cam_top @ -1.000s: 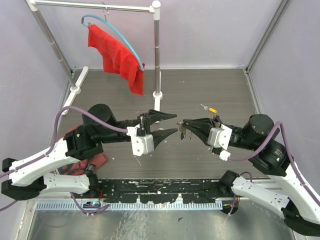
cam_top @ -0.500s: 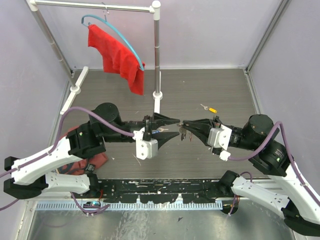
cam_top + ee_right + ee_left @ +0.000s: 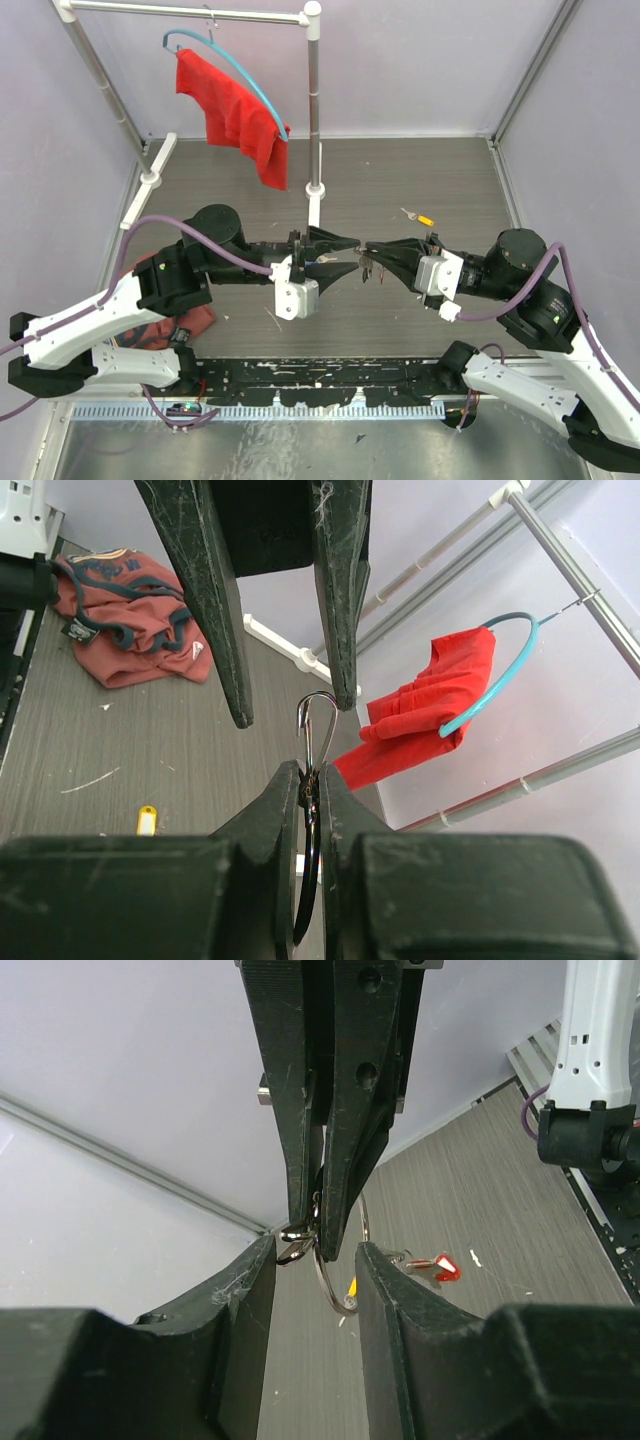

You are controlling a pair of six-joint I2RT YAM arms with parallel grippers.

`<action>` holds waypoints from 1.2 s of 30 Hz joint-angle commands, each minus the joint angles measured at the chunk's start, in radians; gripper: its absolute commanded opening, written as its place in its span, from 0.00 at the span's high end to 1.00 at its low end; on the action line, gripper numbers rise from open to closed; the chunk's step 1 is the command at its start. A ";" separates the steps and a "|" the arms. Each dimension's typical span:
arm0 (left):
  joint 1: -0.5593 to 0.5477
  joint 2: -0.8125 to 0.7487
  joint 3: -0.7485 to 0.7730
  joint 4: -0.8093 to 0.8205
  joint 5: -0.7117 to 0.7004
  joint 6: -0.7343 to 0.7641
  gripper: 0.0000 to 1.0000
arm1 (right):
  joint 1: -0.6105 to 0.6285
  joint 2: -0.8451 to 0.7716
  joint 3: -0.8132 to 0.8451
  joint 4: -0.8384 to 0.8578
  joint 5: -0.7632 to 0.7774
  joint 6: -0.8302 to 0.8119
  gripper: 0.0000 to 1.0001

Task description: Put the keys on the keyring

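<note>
Right hand [image 3: 310, 778] clamped shut on keyring [image 3: 317, 718], ring loop poking out past its fingertips. Left hand [image 3: 315, 1255] partly open, gripping nothing, its two fingertips either side of that loop

keyring [image 3: 316, 720]: thin silver wire loop, upright, mid-air over counter centre, pinched in right gripper [image 3: 310, 776]; red-tagged key [image 3: 441, 1266] near it.

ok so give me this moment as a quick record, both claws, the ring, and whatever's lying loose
left claw: open, one finger on either side of the ring
right claw: shut on the thin silver wire keyring
keyring: held off the table, between the two claws
small yellow-tagged metal key: flat on the table, apart from both claws
red cloth: draped on a blue hanger at the back
</note>
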 commanded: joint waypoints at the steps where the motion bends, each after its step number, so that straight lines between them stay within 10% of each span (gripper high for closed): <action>1: -0.002 0.008 0.029 -0.031 -0.017 0.018 0.56 | 0.001 -0.014 0.051 0.067 -0.002 0.013 0.99; 23: -0.002 -0.017 0.005 -0.076 -0.069 -0.002 0.57 | 0.002 -0.016 0.056 0.055 0.037 -0.003 0.99; 36: -0.001 -0.083 -0.069 0.208 -0.185 -0.465 0.59 | 0.001 -0.013 0.049 -0.091 0.182 -0.316 0.99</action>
